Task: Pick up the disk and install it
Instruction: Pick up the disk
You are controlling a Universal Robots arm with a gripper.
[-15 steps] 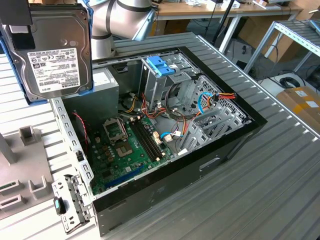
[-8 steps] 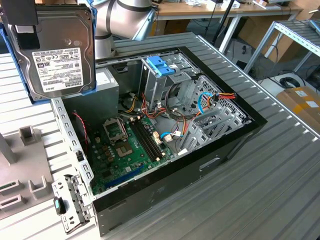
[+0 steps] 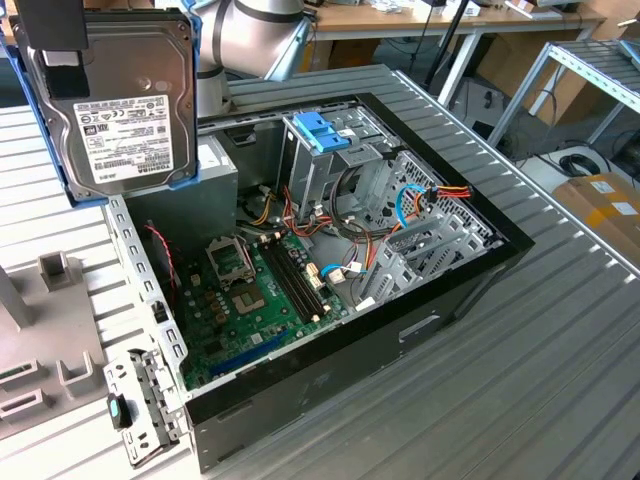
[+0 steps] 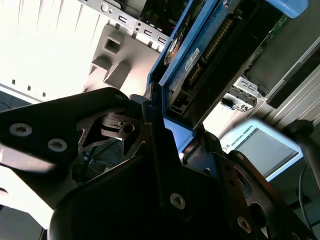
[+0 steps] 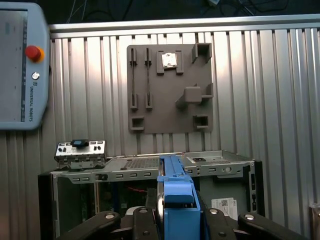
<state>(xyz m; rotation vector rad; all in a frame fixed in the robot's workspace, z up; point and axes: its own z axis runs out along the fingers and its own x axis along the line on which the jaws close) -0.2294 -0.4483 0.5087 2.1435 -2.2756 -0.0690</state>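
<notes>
Aloft between jaws, flat grey disk [image 3: 110, 110], blue plastic rail [image 5: 177, 210]

Gripper [image 4: 179, 127] pinches disk [image 4: 200, 60] edge; grey fixture plate [image 4: 120, 62] behind

We see the disk [image 3: 115, 110] upright in mid-air in the upper left of the exterior view. It is a dark grey metal drive with its white label facing us and a bright blue carrier rail along its edges. In the first wrist view it appears edge-on.
</notes>
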